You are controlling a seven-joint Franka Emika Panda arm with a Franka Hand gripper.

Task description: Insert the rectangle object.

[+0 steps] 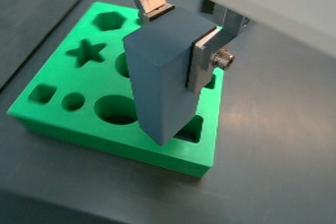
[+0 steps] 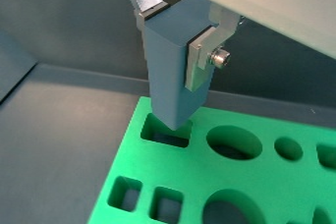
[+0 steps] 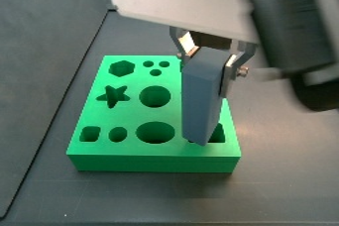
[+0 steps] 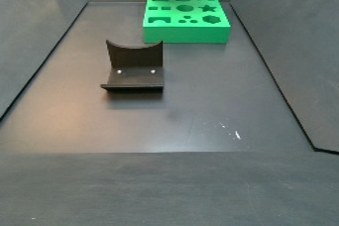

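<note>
Claw (image 3: 209, 56) around unlabelled rectangle object (image 3: 203, 96)

Camera positions, four views.
Both wrist views look down close past the gripper (image 1: 184, 33) onto the flat green board with shaped holes (image 1: 79, 85); a side view frames it closely from above (image 3: 133, 121); another, distant, sees it across the dark floor (image 4: 185, 17).

You had a dark grey, matte floor (image 4: 199, 101) carrying two things. The flat green board with shaped holes (image 4: 185, 20) lay at its far end, close to the back wall. The dark brownish block with a curved notch on top (image 4: 133, 67) stood nearer the middle, well apart from the board. The gripper (image 3: 212, 50) hung above the board's corner.
</note>
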